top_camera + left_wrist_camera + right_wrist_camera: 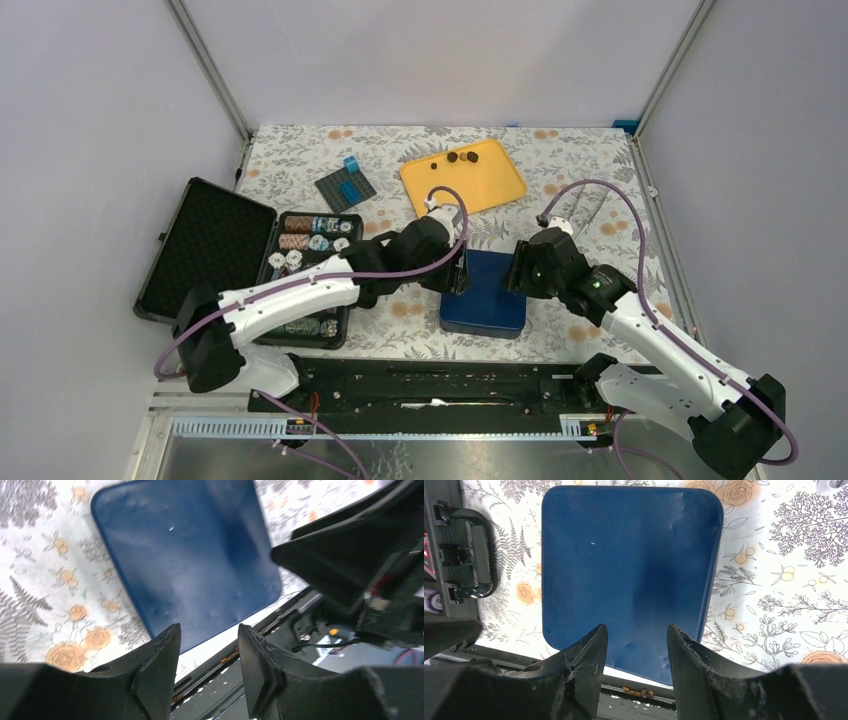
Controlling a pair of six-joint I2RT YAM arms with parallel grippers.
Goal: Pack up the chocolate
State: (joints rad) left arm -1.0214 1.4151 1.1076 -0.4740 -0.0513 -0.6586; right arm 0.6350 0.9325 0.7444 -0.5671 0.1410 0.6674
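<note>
A few dark brown chocolate pieces (462, 156) lie on a yellow tray (490, 185) at the back centre; no others show. A closed dark blue box (485, 295) sits near the table's front edge, and also shows in the left wrist view (190, 555) and the right wrist view (629, 565). My left gripper (462, 270) hovers at the box's left edge, open and empty (207, 635). My right gripper (517, 272) hovers at its right edge, open and empty (636, 632). What the box holds is hidden.
An open black case (215, 250) with striped poker chips (305, 240) lies at the left, under the left arm. A dark grey baseplate with a blue brick (346, 185) lies behind it. The black rail (430, 380) runs along the front edge.
</note>
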